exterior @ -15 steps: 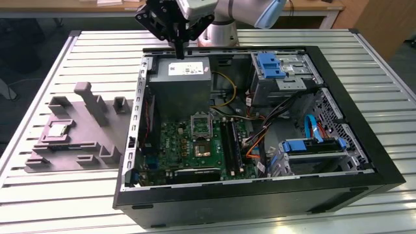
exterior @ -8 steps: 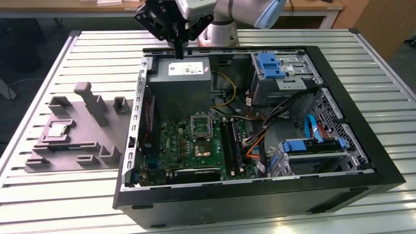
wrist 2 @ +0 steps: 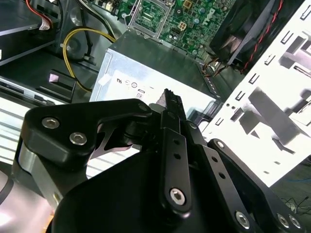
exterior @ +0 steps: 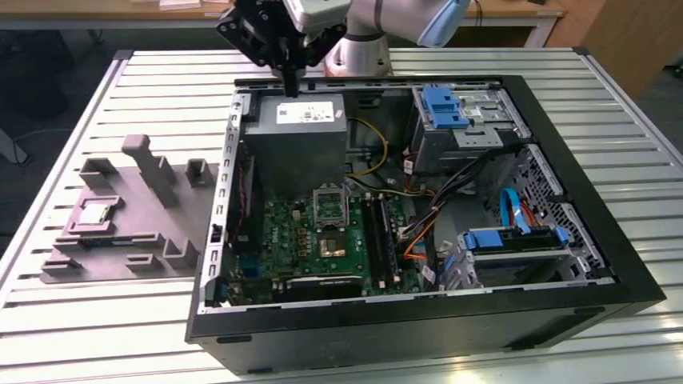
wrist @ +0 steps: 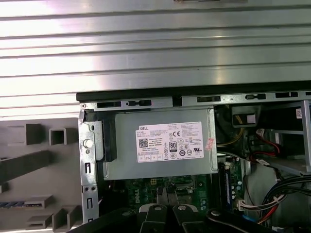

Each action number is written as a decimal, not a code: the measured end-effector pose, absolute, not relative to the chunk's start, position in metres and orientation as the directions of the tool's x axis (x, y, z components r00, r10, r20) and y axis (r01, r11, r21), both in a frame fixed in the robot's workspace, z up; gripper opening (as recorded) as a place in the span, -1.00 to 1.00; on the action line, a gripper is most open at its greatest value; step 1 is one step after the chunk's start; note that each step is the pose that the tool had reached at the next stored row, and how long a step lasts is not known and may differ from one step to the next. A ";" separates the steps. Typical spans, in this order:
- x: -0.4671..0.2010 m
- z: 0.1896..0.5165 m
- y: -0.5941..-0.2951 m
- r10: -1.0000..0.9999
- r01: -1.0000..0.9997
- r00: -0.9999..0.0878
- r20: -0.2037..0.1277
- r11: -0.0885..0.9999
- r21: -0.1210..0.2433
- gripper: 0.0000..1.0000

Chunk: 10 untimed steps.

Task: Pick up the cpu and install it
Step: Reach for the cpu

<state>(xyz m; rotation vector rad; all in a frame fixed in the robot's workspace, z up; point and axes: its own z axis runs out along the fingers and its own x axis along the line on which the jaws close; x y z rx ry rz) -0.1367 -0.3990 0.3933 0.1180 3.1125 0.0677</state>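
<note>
The cpu, a small silvery square, lies in a recess of the grey fixture on the exterior view's left, outside the computer case. My gripper hangs at the far edge of the case, above the grey power supply box, well away from the cpu. Its fingers are pressed together with nothing between them, and their tips point down at the power supply box. The dark socket with its metal frame sits on the green motherboard and also appears in the second wrist view.
The black case walls surround the motherboard. Blue drive brackets and cable bundles fill the exterior view's right side of the case. Upright grey posts rise from the fixture. All of it stands on a slatted metal table.
</note>
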 end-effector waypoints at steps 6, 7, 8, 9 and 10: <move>-0.140 0.393 -0.399 0.076 0.075 -0.997 -0.024 0.996 0.044 -0.79; -0.141 0.393 -0.399 0.076 0.075 -0.997 -0.024 0.996 0.044 -0.79; -0.141 0.393 -0.399 0.076 0.075 -0.997 -0.024 0.996 0.044 -0.79; -0.141 0.393 -0.399 0.076 0.075 -0.997 -0.024 0.996 0.044 -0.79; -0.142 0.393 -0.399 0.076 0.075 -0.997 -0.024 0.996 0.044 -0.79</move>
